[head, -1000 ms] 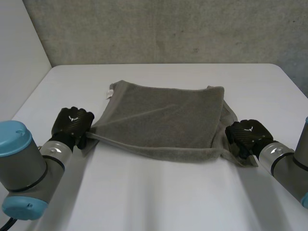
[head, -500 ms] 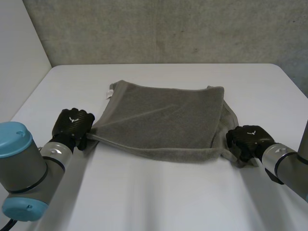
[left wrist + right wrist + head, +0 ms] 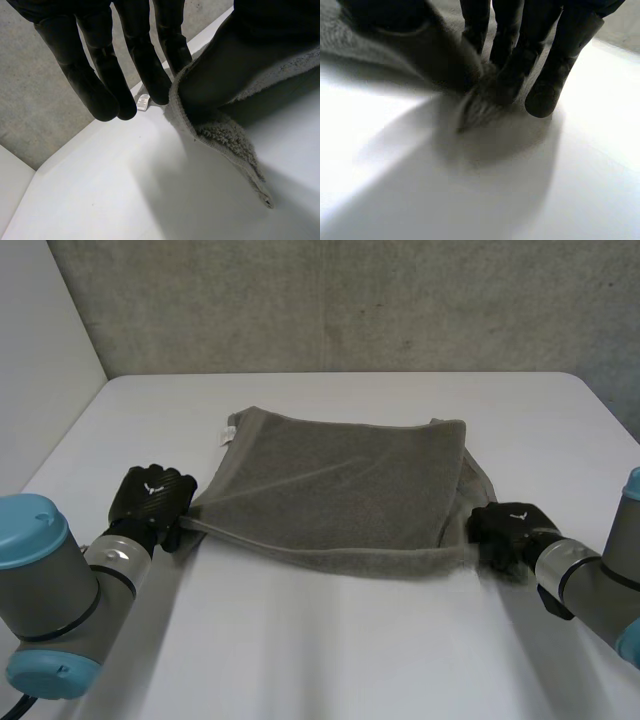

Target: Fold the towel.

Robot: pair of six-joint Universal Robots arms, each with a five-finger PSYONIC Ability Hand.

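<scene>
Left hand (image 3: 150, 502) and right hand (image 3: 510, 532) each pinch a near corner of the towel (image 3: 340, 490) (straight fingers against thumb), its long edge stretched between them, the rest lying on the table (image 3: 320, 640) beyond their fingertips.

The left hand (image 3: 142, 60) pinches a towel (image 3: 220, 131) corner; table (image 3: 100, 190) beneath.

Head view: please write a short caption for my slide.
The left hand and right hand each pinch a near corner of the grey towel.
</scene>
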